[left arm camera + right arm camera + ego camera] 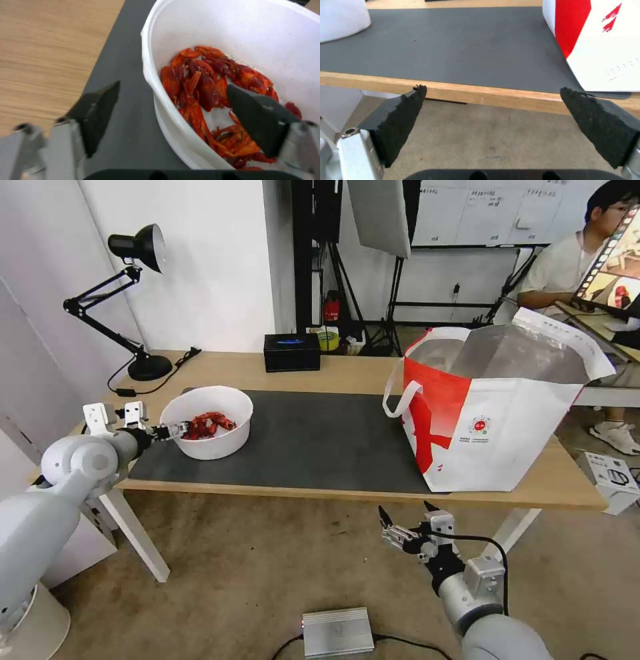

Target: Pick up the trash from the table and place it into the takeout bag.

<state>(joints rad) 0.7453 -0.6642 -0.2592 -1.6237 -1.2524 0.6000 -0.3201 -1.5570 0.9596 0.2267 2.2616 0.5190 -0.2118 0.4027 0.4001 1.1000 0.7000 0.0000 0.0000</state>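
Your left gripper (pixel 173 100) straddles the near rim of the white bowl (pixel 212 410) of red shellfish scraps (pixel 206 85), jaws apart, one finger inside, one outside | bowl sits at the grey mat's (pixel 313 440) left end | your right gripper (pixel 405 515) hangs spread wide below the table (pixel 347 373) edge | takeout bag (pixel 493 413) stands open on the table's right.
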